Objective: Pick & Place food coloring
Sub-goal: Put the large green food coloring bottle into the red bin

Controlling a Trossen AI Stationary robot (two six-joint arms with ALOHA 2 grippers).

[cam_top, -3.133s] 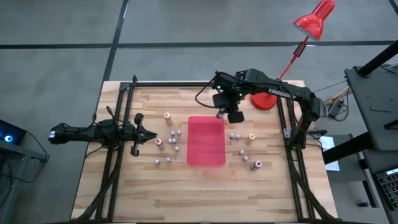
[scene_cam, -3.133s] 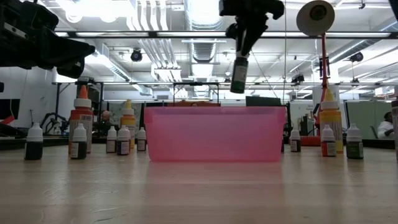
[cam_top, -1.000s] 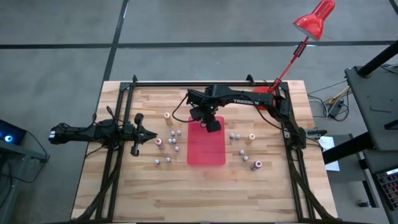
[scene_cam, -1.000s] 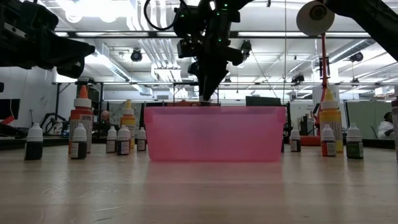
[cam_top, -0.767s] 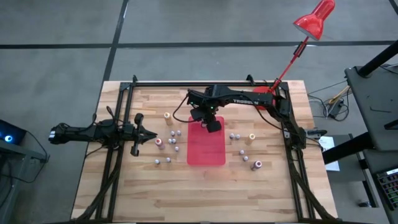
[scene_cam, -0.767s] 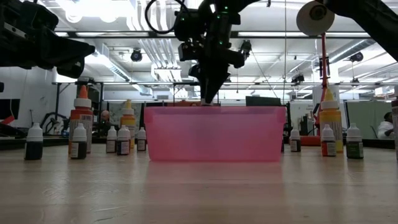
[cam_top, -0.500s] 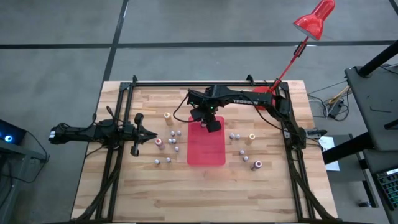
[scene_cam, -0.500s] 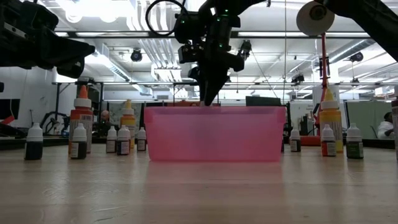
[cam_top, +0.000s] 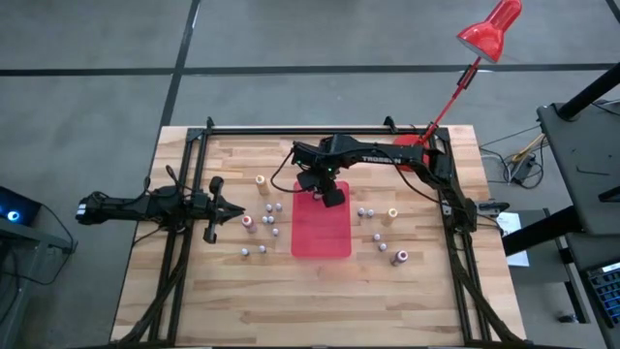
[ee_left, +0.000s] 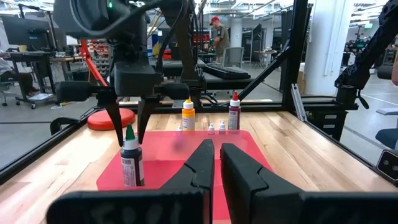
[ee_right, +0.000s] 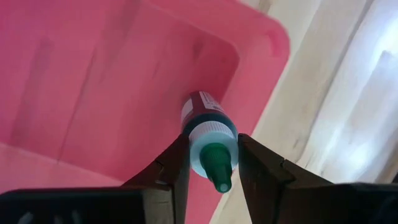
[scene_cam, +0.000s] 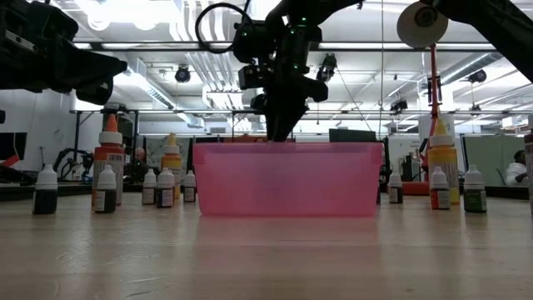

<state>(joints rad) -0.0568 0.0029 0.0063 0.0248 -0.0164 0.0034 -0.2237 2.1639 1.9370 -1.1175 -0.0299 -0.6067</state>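
Lowered since three seconds earlier, the right gripper (ee_left: 129, 127) straddled an upright green-tipped bottle (ee_left: 130, 163) standing in the tray (cam_top: 322, 233), jaws loosening; left gripper (ee_left: 213, 163) jaws clenched.

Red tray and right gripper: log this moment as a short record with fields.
tray: red tray, mid-table
bottle: green-capped bottle standing upright in the tray's corner
right gripper: right gripper over the tray, fingers astride the bottle's cap
left gripper: left gripper shut, waiting at the table's left side
other bottles: on the wood on both sides of the tray
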